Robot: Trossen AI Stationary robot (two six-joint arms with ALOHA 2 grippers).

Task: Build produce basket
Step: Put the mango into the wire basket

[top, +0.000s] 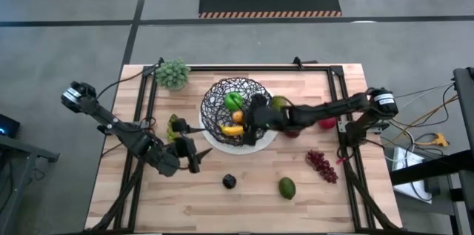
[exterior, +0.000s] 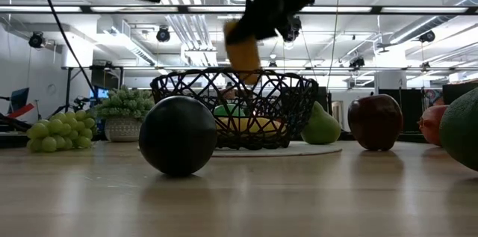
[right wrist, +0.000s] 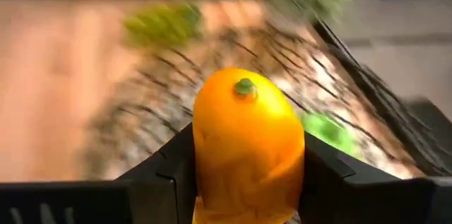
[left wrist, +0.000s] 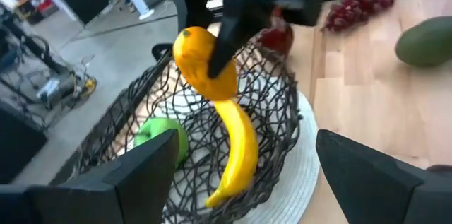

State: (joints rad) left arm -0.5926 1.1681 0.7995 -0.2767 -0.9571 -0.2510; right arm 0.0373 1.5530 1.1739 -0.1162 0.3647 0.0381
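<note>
Basket (top: 235, 109), the black wire bowl on a white plate (top: 271, 137), sits at the centre of the high view, already holding a green apple (top: 234, 101) and a banana (top: 232, 130); the right gripper (top: 257, 120) reaches over its right rim, presumably to drop its load inside, while the left gripper (top: 194, 155) waits lower left of the basket, fingers spread and empty. In the low view the orange carrot (exterior: 243, 51) hangs just above the basket's rim at upper centre, with the dark plum (exterior: 178, 134) in front. The left wrist view shows the carrot pinched over the banana, upper centre. The right wrist view shows both fingers clamped on the carrot's sides, mesh directly beneath.
</note>
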